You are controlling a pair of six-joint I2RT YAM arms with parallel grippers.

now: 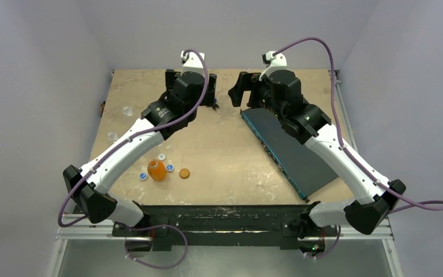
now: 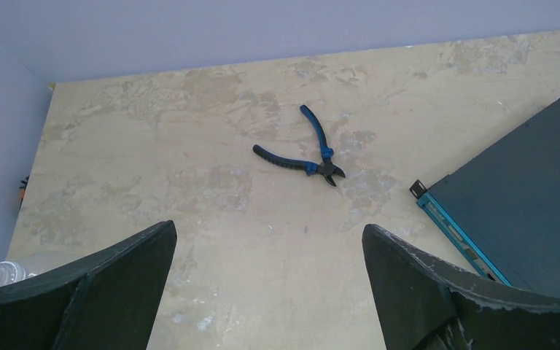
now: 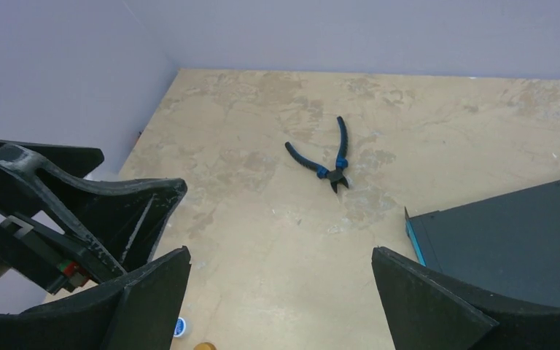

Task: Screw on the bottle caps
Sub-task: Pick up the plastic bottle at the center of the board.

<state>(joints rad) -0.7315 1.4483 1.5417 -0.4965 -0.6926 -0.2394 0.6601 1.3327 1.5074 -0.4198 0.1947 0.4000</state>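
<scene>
2 small clear bottles (image 1: 128, 109) sit by the table's (image 1: 219, 150) left edge, too faint to tell upright or tipped. Near the front, the orange bottle (image 1: 157, 170) has 3 blue-and-white caps (image 1: 169, 168) close around it and 1 orange-brown cap (image 1: 184, 172) just beside it, probably laid out loose for matching to necks. Farther right, the left fingers (image 2: 102, 292) gape wide and empty over the far middle, facing the pliers (image 2: 302, 149); the right fingers (image 3: 445, 306), equally wide and empty, hover by the dark box (image 1: 288, 150). Bottles and caps lie well apart from both, back toward the arm bases.
</scene>
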